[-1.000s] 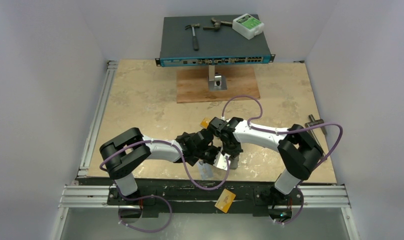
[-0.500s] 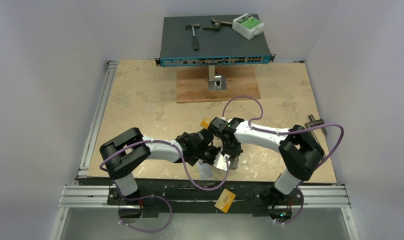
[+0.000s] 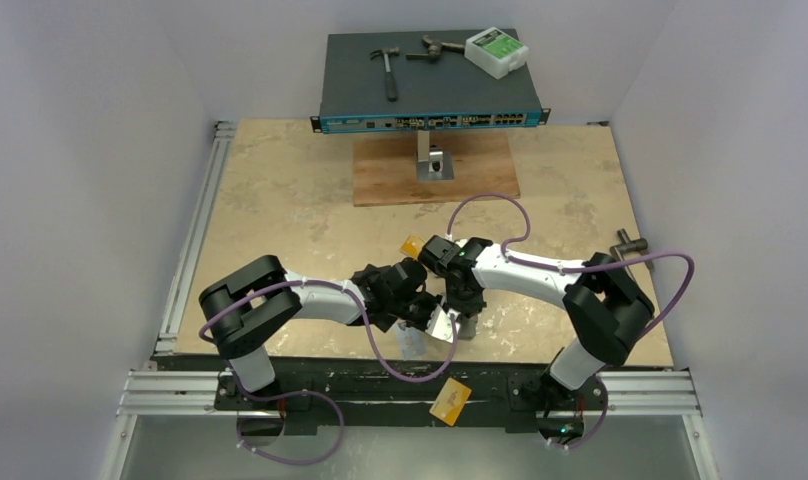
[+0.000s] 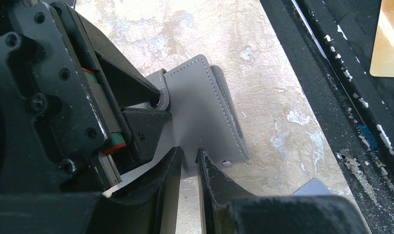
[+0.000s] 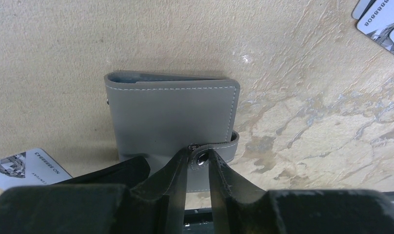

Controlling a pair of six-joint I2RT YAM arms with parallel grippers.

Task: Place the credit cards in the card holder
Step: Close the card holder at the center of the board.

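Your left tool (image 4: 187, 163) is closed down to a thin slit on one edge of the grey card holder (image 5: 170, 112), and the grey material sits pinched between its two fingertips. Your right tool (image 5: 199, 163) stands only a little open. Its fingertips sit on either side of the round snap button (image 5: 201, 157) on the holder's strap, with a sliver of space showing, so it is not clamping the strap. The card holder is folded shut with the strap fastened across its open side. It sits close to the near edge of the bench (image 3: 280, 200), about midway along that edge, right where your two arms meet. You cannot tell whether it lies flat or is tipped up slightly. A white printed card (image 5: 27, 168) lies just beside the holder, toward the near edge. Two more printed cards (image 5: 383, 19) show at the corner of the right wrist view, apart from the holder. An orange card (image 3: 411, 245) lies on the bench just beyond your right wrist, toward the far edge. A second orange card (image 3: 450, 400) is off the bench, resting on the black rail (image 3: 330, 385) along the near edge. At the far edge, a hammer (image 3: 388, 70) rests on top of a blue-fronted rack unit (image 3: 430, 105), which stands on a post rising from a wooden board (image 3: 380, 175).
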